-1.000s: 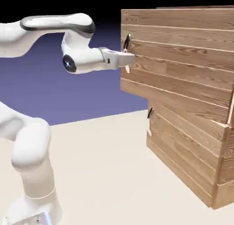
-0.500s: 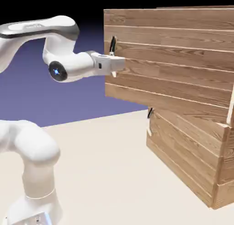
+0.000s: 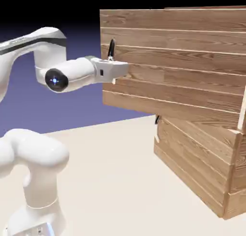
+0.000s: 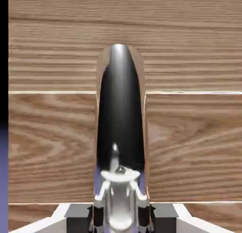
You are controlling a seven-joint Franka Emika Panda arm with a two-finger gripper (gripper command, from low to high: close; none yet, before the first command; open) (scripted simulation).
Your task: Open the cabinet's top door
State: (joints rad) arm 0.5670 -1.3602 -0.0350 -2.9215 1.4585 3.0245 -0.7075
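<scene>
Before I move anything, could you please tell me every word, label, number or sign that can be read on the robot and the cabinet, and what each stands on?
No text can be read on the cabinet or its top handle.
On the arm, faint marks on the upper link are too small and blurred to read.
The round black cap shows only a small blue light, with no legible sign.

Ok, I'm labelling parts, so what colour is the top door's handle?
Black above, silvery-white below; the handle shows best in the hand view.
</scene>
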